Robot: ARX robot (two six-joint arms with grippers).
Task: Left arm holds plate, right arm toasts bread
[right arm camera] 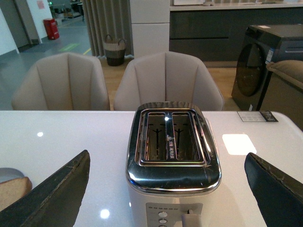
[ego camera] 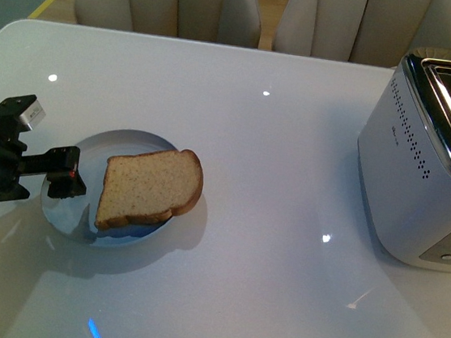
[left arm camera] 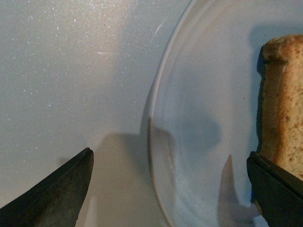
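Left gripper (ego camera: 68, 174) is spread across the left rim of the plate (ego camera: 135, 136), which is not yet pinched. Bread (ego camera: 148, 186) is laid on the plate, overhanging its far rim. Jaws should be closed squarely on the rim, clear of the crust. Right gripper (right arm camera: 166, 158) is spread, empty, aimed at the toaster (right arm camera: 173, 163).

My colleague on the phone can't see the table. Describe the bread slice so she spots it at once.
On the white table, a chrome-topped toaster stands at the right. Well to its left lies a pale blue plate. The bread is the lone brown slice on that plate, its rounded crust jutting past the rim toward the toaster.
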